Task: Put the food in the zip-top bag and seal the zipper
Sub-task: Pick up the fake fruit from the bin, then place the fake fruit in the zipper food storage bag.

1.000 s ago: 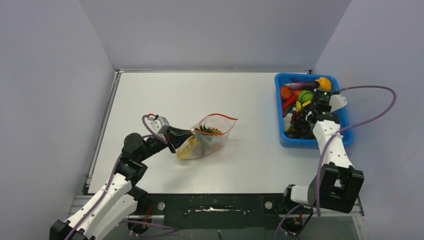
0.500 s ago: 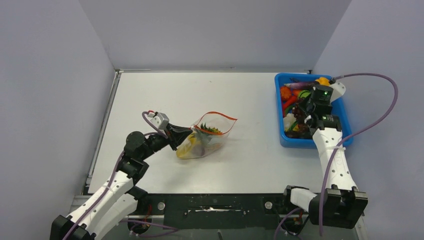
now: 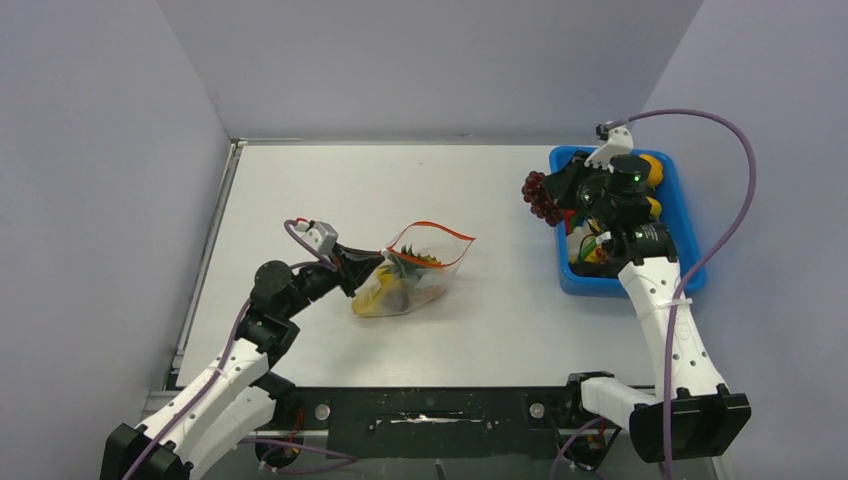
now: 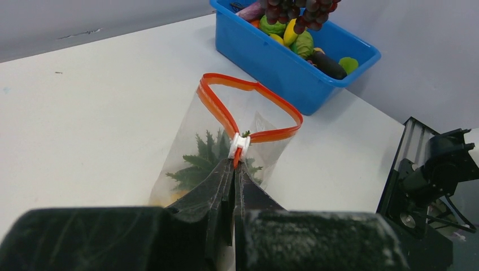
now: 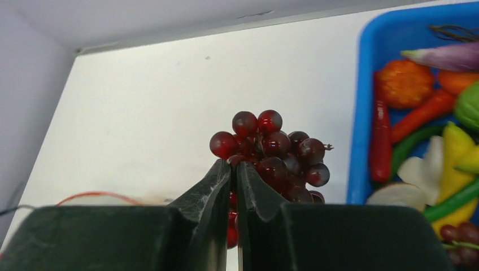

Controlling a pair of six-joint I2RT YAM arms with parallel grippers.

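Two grippers, both clenched. My left gripper (image 4: 234,168) pinches the clear crinkly plastic bag (image 3: 428,272) at the end of its thin red zipper strip (image 4: 213,104). The bag's mouth gapes, and it rests on the white table (image 3: 480,190). The right wrist view shows my right gripper (image 5: 234,169) grasping the dark red plastic grape cluster (image 5: 277,152). Overhead places it over the table, just beside the blue plastic bin (image 3: 690,268).

So the right arm's come up out of the blue bin (image 3: 558,260) over the last second. Before, the right gripper (image 5: 236,169) was down low among the toy food at the near end of the bin. Now it's lifted and swung left, with the grapes (image 3: 541,197) pinched between its closed fingers. They hang in the air just past the bin's left rim, over the table (image 3: 400,180). The purple cable (image 3: 735,160) loops up higher too, and the elbow's dropped toward the near edge.
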